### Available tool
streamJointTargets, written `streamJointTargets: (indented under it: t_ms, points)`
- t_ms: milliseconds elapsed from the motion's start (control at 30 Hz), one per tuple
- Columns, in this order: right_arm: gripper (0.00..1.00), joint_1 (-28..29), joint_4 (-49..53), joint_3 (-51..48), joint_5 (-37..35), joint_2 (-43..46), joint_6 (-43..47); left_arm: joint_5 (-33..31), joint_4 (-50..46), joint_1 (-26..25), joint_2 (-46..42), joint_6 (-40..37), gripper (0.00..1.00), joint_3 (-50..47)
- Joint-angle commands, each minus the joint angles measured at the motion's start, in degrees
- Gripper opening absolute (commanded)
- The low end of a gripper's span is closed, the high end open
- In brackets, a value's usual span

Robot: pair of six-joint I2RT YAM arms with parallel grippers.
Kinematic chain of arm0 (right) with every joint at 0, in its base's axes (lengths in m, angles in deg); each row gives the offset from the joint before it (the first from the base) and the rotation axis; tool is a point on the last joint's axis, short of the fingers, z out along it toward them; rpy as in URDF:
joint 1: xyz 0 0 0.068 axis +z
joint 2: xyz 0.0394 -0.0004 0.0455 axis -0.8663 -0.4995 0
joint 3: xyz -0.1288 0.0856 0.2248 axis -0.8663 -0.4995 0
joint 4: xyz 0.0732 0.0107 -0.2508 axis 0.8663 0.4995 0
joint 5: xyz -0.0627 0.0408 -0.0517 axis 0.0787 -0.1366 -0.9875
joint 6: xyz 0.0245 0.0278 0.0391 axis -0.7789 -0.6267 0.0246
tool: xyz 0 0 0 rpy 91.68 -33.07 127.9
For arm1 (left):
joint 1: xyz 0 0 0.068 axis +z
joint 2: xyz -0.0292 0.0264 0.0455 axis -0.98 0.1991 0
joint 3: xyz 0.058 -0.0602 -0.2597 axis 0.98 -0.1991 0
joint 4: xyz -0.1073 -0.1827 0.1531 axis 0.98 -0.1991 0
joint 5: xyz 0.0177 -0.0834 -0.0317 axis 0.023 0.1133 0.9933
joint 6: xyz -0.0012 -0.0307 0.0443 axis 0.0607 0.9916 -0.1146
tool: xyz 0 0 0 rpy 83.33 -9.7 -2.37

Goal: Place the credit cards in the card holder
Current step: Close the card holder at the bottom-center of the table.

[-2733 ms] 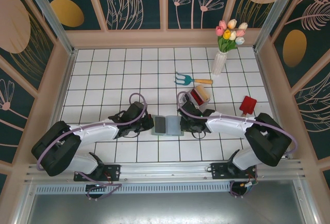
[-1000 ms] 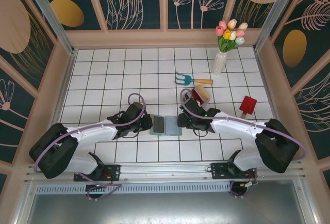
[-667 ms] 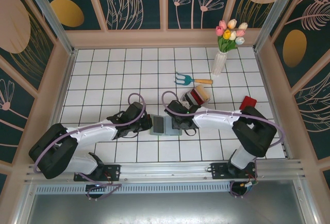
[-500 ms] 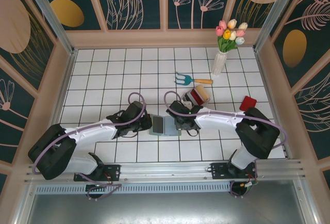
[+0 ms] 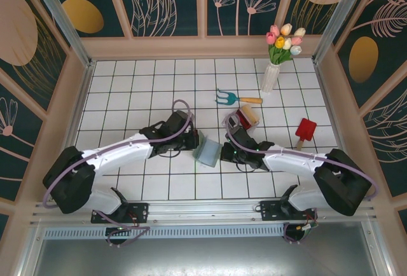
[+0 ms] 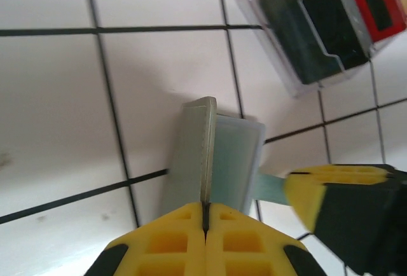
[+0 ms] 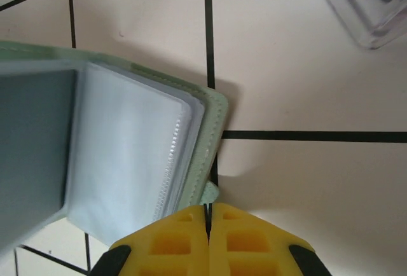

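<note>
A: Nearest the bases, what is the left gripper (image 6: pixel 205 207) doing?
B: Its yellow fingers are pressed together on the edge of one cover of the card holder (image 5: pixel 206 151), holding that cover tilted up off the white tiled table (image 5: pixel 127 98).
A: And the right gripper (image 7: pixel 208 210)?
B: Pinched shut too; a small green tab at the holder's edge runs in between its tips. The holder sits half open between the two arms, sage-green outside, pale clear sleeves inside.
A: Where are the credit cards (image 6: pixel 331 21)?
B: Just beyond the right gripper, in the clear tray (image 6: pixel 289 82), apart from the holder; a dark one and a red one show in it.
A: Farther back?
B: A red shovel (image 5: pixel 306 130) off to the right, then a rake (image 5: pixel 238 98) with a wooden handle, and a vase of tulips (image 5: pixel 270 75) near the back wall
</note>
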Motion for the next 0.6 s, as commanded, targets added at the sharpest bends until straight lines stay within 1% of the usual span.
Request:
streamJointTargets:
  t_ms: [0, 33, 100, 133, 167, 233, 333, 400, 467, 500, 567]
  points:
    - [0.04, -0.6, -6.8, -2.0, 2.4, 1.5, -3.5, 7.5, 6.6, -1.3, 5.1, 2.1, 0.05, 1.7]
    - [0.04, -0.7, -7.1, -2.6, 2.1, 1.7, -4.2, 9.6, 8.2, -1.7, 7.2, 2.5, 0.08, 2.0]
    - [0.04, -1.2, -7.8, -3.7, 1.6, 2.3, -5.4, 11.3, 11.3, -2.4, 10.6, 4.0, 0.14, 1.7]
    - [0.05, -1.5, -8.2, -4.3, 1.4, 2.6, -6.0, 12.5, 13.9, -2.5, 12.1, 5.3, 0.20, 0.9]
    - [0.05, -1.8, -8.5, -4.7, 1.3, 3.0, -6.2, 14.0, 16.7, -2.5, 13.3, 6.8, 0.24, 0.1]
    - [0.05, -2.5, -8.5, -5.3, 1.1, 3.9, -6.8, 18.1, 23.0, -2.7, 14.9, 9.4, 0.26, -1.5]
    - [0.06, -3.4, -7.6, -5.3, 0.8, 4.9, -6.4, 19.8, 25.7, -2.7, 16.3, 10.9, 0.36, -2.5]
    - [0.07, -4.3, -6.7, -5.0, 1.0, 5.1, -5.6, 20.1, 25.6, -2.7, 15.6, 10.8, 0.42, -2.5]
    - [0.07, -5.2, -6.3, -4.9, 1.8, 5.0, -4.4, 19.5, 25.7, -2.7, 12.7, 10.4, 0.43, -3.0]
    - [0.07, -5.6, -5.7, -4.6, 2.0, 4.9, -4.0, 18.2, 25.8, -2.7, 10.4, 10.4, 0.45, -3.9]
    - [0.07, -5.8, -5.0, -4.2, 2.0, 5.0, -2.9, 12.7, 22.3, -2.7, 5.5, 8.6, 0.53, -4.8]
